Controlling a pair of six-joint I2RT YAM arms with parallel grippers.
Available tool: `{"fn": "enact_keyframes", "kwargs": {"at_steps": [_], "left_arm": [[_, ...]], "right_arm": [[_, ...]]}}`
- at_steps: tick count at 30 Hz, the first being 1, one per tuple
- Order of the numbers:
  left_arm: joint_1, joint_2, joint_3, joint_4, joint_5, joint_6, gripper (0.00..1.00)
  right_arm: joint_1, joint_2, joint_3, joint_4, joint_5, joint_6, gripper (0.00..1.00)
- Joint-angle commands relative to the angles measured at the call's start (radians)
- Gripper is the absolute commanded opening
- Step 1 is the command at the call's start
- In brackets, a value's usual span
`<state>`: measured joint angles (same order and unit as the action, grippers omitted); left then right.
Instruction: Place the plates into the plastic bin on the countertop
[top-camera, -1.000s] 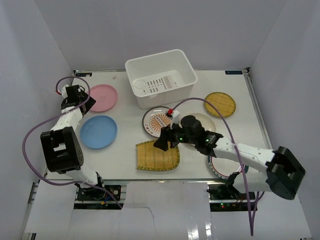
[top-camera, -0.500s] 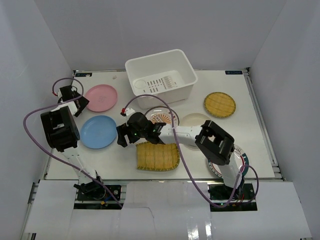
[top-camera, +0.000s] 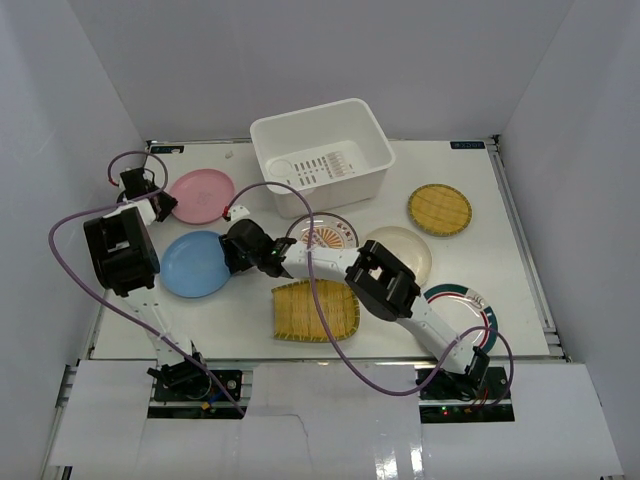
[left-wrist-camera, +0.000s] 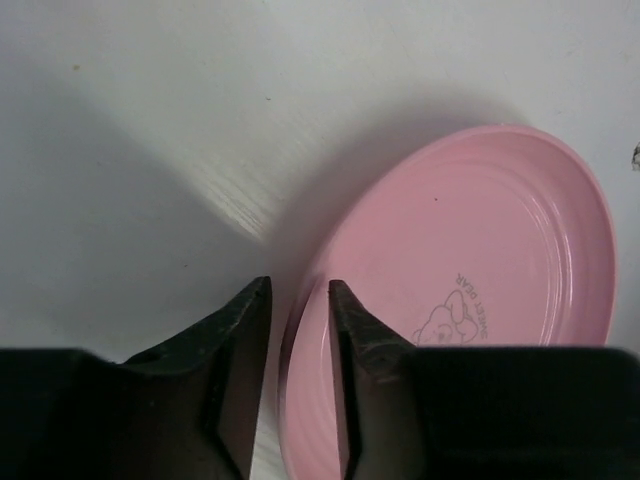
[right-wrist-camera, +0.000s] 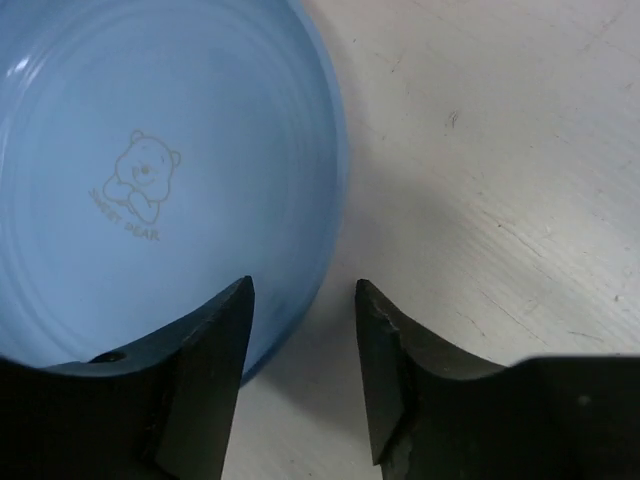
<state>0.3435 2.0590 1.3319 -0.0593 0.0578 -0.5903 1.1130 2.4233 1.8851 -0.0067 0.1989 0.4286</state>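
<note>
pink plate (left-wrist-camera: 470, 260) judged light, stiff, glossy-slick; best taken at thin rim. my left claw (left-wrist-camera: 298, 290) had jaws narrowly apart, rim between them, not clamped. my right claw (right-wrist-camera: 303, 290) was apart astride blue plate (right-wrist-camera: 150, 150) rim, plate lying left of it on table (right-wrist-camera: 500, 150). wrist views showed rim fit. only top view showed bin (top-camera: 340, 190), beyond both claws, no plate inside.

The right arm (top-camera: 315, 265) lay across the countertop (top-camera: 430, 165), over the orange-patterned plate (top-camera: 325, 235), barring the straight way from the fan-shaped yellow plate (top-camera: 315, 310) to the plastic bin (top-camera: 350, 185). The bin's mouth stood open from above, and bare surface lay to its right, behind the round yellow plate (top-camera: 439, 208).
</note>
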Motion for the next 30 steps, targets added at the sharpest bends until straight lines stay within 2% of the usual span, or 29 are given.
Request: {"fn": "enact_keyframes", "kwargs": {"at_steps": [1,2,3,4,6,7,8,15,19,24,30], "left_arm": [[0.000,0.007,0.020,-0.010,0.020,0.000,0.38],[0.000,0.004,0.016,-0.010,0.016,-0.003,0.33],[-0.001,-0.003,0.015,-0.008,0.011,-0.003,0.24],[0.000,-0.007,0.009,-0.010,0.008,-0.003,0.19],[-0.001,-0.016,0.004,-0.011,0.001,-0.003,0.10],[0.000,-0.025,0.000,-0.011,-0.004,-0.005,0.02],[0.000,-0.030,-0.011,-0.011,-0.006,-0.003,0.00],[0.000,-0.148,-0.178,0.097,0.013,-0.065,0.00],[-0.001,-0.241,-0.270,0.139,0.037,-0.120,0.00],[-0.009,-0.429,-0.371,0.173,0.027,-0.198,0.00],[-0.058,-0.664,-0.470,0.193,-0.006,-0.240,0.00]], "right_arm": [[0.001,0.031,0.069,-0.041,0.048,-0.004,0.49],[0.001,0.025,0.057,-0.033,0.043,-0.001,0.34],[0.001,0.014,0.037,-0.006,0.040,-0.001,0.25],[0.001,-0.022,-0.013,0.035,0.040,-0.001,0.14],[0.002,-0.073,-0.065,0.076,0.045,-0.011,0.08],[0.002,-0.136,-0.093,0.112,0.051,-0.025,0.08],[0.002,-0.173,-0.145,0.126,0.059,-0.039,0.08],[-0.011,-0.585,-0.383,0.273,0.256,-0.261,0.08],[-0.125,-0.685,-0.399,0.290,0.272,-0.324,0.08],[-0.349,-0.644,-0.304,0.283,0.217,-0.303,0.08],[-0.473,-0.379,-0.058,0.261,0.290,-0.358,0.08]]}}
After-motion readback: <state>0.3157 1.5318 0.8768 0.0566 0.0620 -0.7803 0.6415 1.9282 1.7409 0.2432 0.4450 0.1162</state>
